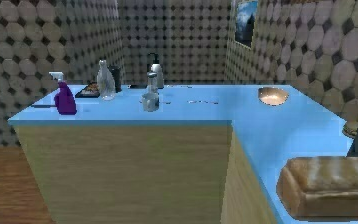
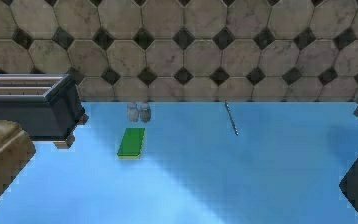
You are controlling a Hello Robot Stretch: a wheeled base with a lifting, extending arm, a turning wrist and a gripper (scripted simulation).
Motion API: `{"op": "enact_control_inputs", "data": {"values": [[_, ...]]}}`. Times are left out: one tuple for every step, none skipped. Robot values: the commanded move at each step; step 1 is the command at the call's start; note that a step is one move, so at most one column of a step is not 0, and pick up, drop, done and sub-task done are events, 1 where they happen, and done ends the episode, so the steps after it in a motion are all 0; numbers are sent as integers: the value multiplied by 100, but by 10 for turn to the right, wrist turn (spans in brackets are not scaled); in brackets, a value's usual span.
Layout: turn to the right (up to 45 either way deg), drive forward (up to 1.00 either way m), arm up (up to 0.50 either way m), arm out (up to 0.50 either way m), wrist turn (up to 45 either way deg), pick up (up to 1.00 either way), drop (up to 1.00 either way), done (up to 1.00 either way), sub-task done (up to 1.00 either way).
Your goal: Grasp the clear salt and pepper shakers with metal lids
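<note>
Blue countertop (image 2: 267,160): pair of small greyish clear shakers (image 2: 138,108), flat green rectangular pad (image 2: 133,141) near at their 6 o'clock, dark metal toaster (image 2: 32,108) at 9. Jaw state of gripper: can't tell.

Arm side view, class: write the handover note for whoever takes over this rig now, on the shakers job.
Gripper: state unknown.
Shakers: probably the small grey pair on the counter by the wall, beside the toaster, just beyond the green sponge. A clear, grey-topped jar stands farther off in the forward view: check it too.
Done: the pair stands on the counter, not yet lifted.
Left: reach out, grasp, lift.
</note>
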Motion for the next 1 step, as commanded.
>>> {"op": "enact_control_inputs", "data": {"values": [[0,0,50,0,0,0,0,0,0]]}}
